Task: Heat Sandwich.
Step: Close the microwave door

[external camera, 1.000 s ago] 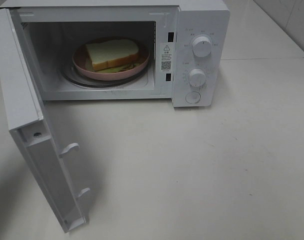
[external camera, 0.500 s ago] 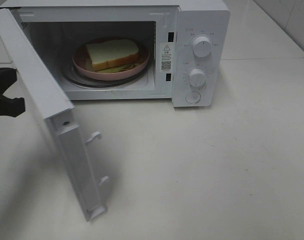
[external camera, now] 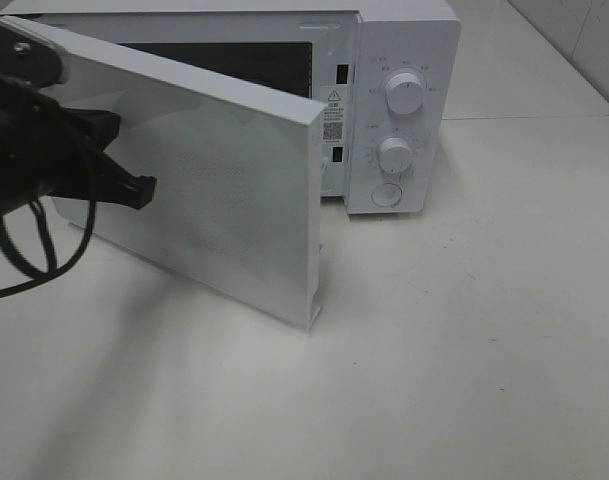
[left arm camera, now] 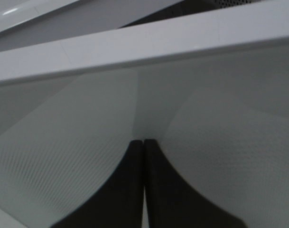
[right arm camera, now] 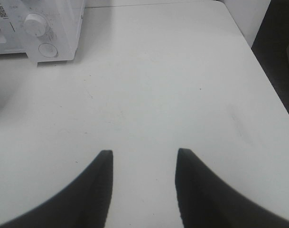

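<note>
The white microwave [external camera: 399, 110] stands at the back of the table. Its door [external camera: 214, 190] is swung most of the way toward the opening and hides the sandwich inside. My left gripper [external camera: 142, 190] is shut, and its black fingertips press against the door's outer face. In the left wrist view the same gripper [left arm camera: 144, 142] shows both fingers together, touching the dotted door panel [left arm camera: 229, 142]. The right gripper [right arm camera: 143, 154] is open with nothing between its fingers. It hovers over bare table, away from the microwave [right arm camera: 37, 26].
Two dials [external camera: 405, 92] and a round button [external camera: 387, 195] sit on the microwave's right panel. The pale tabletop [external camera: 464, 340] stretches in front and to the right. The table's right edge [right arm camera: 258, 61] drops to a dark floor.
The left arm has come in from the left and pushed the door from wide open to nearly shut. The sandwich and plate, visible before, are now hidden behind the door.
</note>
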Action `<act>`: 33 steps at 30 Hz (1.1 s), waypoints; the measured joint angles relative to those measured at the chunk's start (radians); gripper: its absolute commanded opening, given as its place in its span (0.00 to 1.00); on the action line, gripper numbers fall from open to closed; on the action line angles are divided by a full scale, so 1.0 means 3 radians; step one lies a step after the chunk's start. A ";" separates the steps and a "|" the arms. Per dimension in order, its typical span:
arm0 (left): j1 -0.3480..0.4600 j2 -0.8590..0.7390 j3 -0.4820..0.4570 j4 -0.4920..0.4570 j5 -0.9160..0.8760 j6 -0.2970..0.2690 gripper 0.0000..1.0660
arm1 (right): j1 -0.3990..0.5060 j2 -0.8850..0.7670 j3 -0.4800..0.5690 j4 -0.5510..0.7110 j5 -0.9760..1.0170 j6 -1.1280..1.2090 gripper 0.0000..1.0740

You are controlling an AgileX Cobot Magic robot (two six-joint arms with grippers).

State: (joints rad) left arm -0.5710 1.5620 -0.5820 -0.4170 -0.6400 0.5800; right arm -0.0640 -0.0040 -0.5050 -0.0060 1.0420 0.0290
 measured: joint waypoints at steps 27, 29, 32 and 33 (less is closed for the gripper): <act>-0.0483 0.1213 -0.1410 -0.1343 -0.0073 0.3723 0.00 | 0.0000 0.0000 0.0000 0.0000 0.0000 0.0000 0.40; -0.0497 0.1267 -0.1453 -0.1407 -0.0123 0.3883 0.00 | 0.0000 0.0000 0.0000 0.0000 0.0000 0.0000 0.40; -0.0543 0.1410 -0.1563 -0.1560 -0.0333 0.4303 0.00 | 0.0000 0.0000 0.0000 0.0000 0.0000 0.0000 0.40; -0.0557 0.1430 -0.1573 -0.1567 -0.0367 0.4380 0.00 | 0.0000 0.0000 0.0000 0.0000 0.0000 0.0000 0.40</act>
State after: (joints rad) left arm -0.7380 1.9910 -1.0540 -0.8870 -0.7500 1.8940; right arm -0.0640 -0.0040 -0.5050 -0.0060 1.0420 0.0290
